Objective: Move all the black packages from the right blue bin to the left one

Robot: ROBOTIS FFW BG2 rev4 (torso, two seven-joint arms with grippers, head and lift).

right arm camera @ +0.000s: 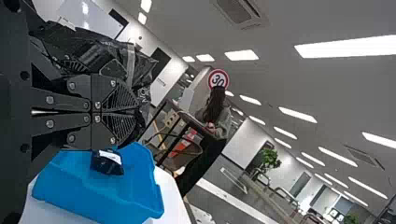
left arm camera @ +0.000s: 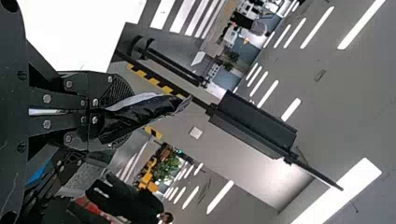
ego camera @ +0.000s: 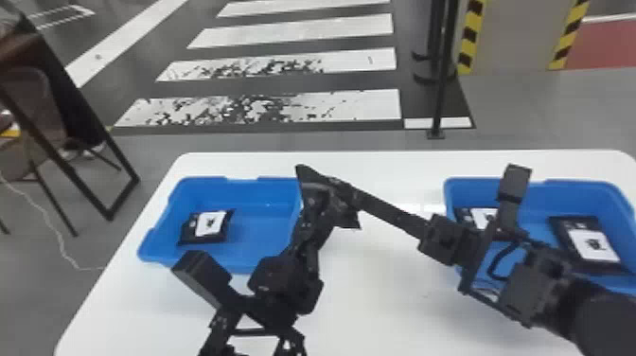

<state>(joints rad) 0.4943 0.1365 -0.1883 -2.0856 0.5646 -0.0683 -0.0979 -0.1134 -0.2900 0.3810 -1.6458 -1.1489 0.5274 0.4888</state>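
In the head view, the left arm (ego camera: 286, 284) and right arm (ego camera: 530, 279) meet above the bench (ego camera: 388, 303), between the bins, which suggests a handover spot within reach of both. The left bin (ego camera: 158, 246) holds one package (ego camera: 206, 227), lying label up; two others, the far package (ego camera: 482, 219) and the near package (ego camera: 591, 244), lie in the right bin (ego camera: 568, 187), so work remains there.

In the left wrist view, the left fingers (left arm camera: 79, 86) pinch the held package (left arm camera: 140, 112) by one end, the rest sticking out, probably so that it can drop cleanly once they part over the left bin.

In the right wrist view, the right fingers (right arm camera: 102, 91) are still closed on the held package, which shows past their tips. They probably need to back off before the left arm swings over; the crumpled wrap could snag.
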